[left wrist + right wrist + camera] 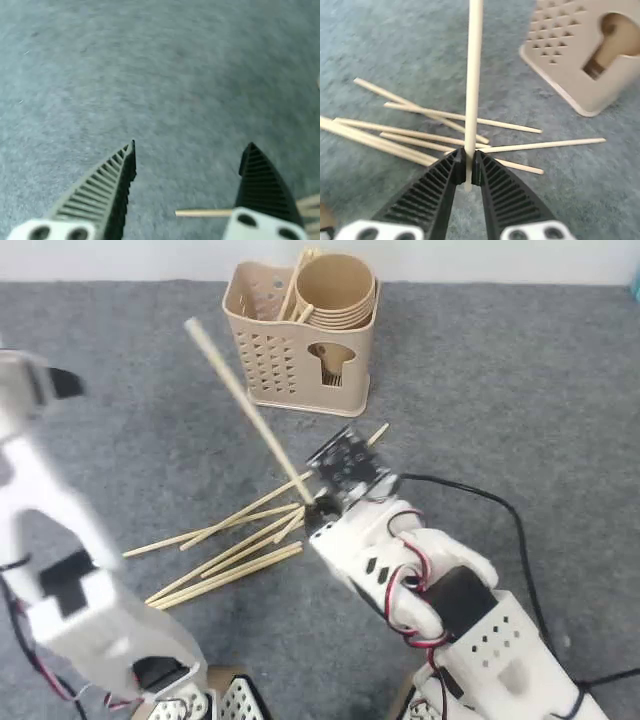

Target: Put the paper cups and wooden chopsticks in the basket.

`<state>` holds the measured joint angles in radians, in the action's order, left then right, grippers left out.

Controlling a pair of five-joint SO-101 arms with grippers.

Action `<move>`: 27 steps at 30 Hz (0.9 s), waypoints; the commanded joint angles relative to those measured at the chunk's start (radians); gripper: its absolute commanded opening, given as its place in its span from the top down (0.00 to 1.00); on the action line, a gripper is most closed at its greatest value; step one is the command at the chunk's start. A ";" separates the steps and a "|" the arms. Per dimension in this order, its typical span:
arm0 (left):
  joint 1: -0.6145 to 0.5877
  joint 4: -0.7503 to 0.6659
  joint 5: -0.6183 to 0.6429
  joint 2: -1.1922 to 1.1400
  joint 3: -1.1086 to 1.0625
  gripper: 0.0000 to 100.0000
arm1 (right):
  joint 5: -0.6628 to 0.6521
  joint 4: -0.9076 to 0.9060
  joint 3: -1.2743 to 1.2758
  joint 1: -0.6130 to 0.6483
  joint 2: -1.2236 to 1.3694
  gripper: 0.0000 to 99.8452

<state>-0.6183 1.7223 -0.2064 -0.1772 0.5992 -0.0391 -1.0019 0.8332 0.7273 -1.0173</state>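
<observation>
My right gripper (pixel 468 162) is shut on one wooden chopstick (pixel 473 80), which stands up steeply from its jaws. In the high view that chopstick (pixel 240 402) slants up and left from the right gripper (pixel 318 506), its tip left of the beige basket (pixel 280 360). Stacked paper cups (pixel 337 290) and a few chopsticks sit inside the basket. Several loose chopsticks (pixel 225 550) lie fanned on the grey mat just left of the right gripper. My left gripper (pixel 187 160) is open over bare mat, a chopstick end (pixel 202 213) showing between its fingers.
The grey mat (pixel 500 390) covers the table. The left arm's white body (pixel 60 570) stands at the left edge. A black cable (pixel 500 505) runs right of the right arm. The basket's perforated wall (pixel 570 60) is close ahead of the right gripper.
</observation>
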 commanded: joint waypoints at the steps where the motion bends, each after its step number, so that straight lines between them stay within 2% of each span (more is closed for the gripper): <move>1: 0.094 -0.002 -0.124 0.181 -0.168 0.68 | 0.023 -0.001 -0.057 -0.073 -0.030 0.99; 8: 0.232 -0.121 -0.404 0.325 -0.512 0.68 | 0.130 0.001 -0.057 -0.268 -0.030 0.99; 14: 0.347 -0.267 -0.624 0.354 -0.792 0.68 | 0.164 0.022 -0.055 -0.348 -0.030 0.99; 19: 0.408 -0.407 -0.690 0.358 -0.975 0.68 | 0.164 0.022 -0.055 -0.355 -0.030 0.99; 24: 0.468 -0.443 -0.772 0.348 -1.075 0.68 | 0.161 0.036 -0.038 -0.355 -0.030 0.99; 27: 0.477 -0.582 -0.772 0.348 -1.147 0.68 | 0.158 0.061 -0.017 -0.355 -0.030 0.99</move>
<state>-0.1519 1.2497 -0.9613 0.1250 -0.5117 0.1112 -0.9805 0.8332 0.3821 -1.0173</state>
